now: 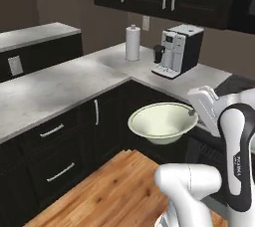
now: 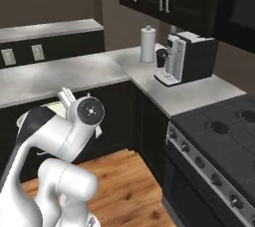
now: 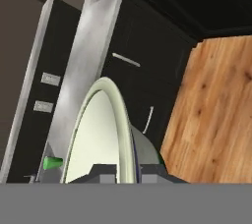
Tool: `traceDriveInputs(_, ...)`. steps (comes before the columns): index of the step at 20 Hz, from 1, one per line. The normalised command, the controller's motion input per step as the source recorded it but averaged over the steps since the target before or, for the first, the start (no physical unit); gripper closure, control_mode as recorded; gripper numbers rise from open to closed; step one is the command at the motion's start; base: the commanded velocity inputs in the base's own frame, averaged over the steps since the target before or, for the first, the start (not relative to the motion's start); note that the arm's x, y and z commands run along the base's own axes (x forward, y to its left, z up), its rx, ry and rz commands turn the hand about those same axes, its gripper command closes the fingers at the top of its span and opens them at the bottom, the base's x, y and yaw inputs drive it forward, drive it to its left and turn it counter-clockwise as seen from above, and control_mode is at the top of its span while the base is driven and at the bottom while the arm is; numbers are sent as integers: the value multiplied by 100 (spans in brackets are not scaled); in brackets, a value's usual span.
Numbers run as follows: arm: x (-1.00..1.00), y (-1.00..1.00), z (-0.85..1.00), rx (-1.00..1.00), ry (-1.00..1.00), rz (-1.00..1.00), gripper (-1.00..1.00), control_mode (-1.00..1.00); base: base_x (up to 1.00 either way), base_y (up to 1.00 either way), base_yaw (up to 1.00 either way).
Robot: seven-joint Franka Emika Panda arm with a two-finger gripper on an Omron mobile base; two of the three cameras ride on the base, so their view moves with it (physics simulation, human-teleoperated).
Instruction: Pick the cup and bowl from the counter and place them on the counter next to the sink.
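Observation:
The bowl (image 1: pixel 160 120), wide, shallow and pale cream with a greenish tint, hangs in the air above the wooden floor in front of the dark cabinets. My gripper (image 1: pixel 191 113) is shut on its right rim. In the hand view the bowl (image 3: pixel 98 134) appears edge-on, its thin rim pinched between the two fingertips of my gripper (image 3: pixel 127 171). The small bright green cup (image 3: pixel 51 162) stands on the marbled counter (image 3: pixel 78 90) beyond the bowl. The same counter (image 1: pixel 55 89) runs along the left and back. The sink is partly in view at the lower left of the hand view.
A coffee machine (image 1: pixel 177 52) and a paper towel roll (image 1: pixel 132 43) stand in the counter's back corner. A black stovetop (image 2: pixel 224 126) lies to the right. Dark cabinet drawers (image 1: pixel 55 151) line the left, with wooden floor (image 1: pixel 107 191) below the bowl.

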Motion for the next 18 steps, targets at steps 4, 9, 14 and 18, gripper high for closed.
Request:
traceDriveInputs(4, 0, 0, 0, 0, 0, 0, 100, 100, -15, 73, 63)
traceDriveInputs(9, 0, 0, 0, 0, 0, 0, 100, 100, -6, 82, 54)
traceDriveInputs(14, 0, 0, 0, 0, 0, 0, 100, 100, 25, 100, 22)
traceDriveInputs(18, 0, 0, 0, 0, 0, 0, 100, 100, 36, 100, 17)
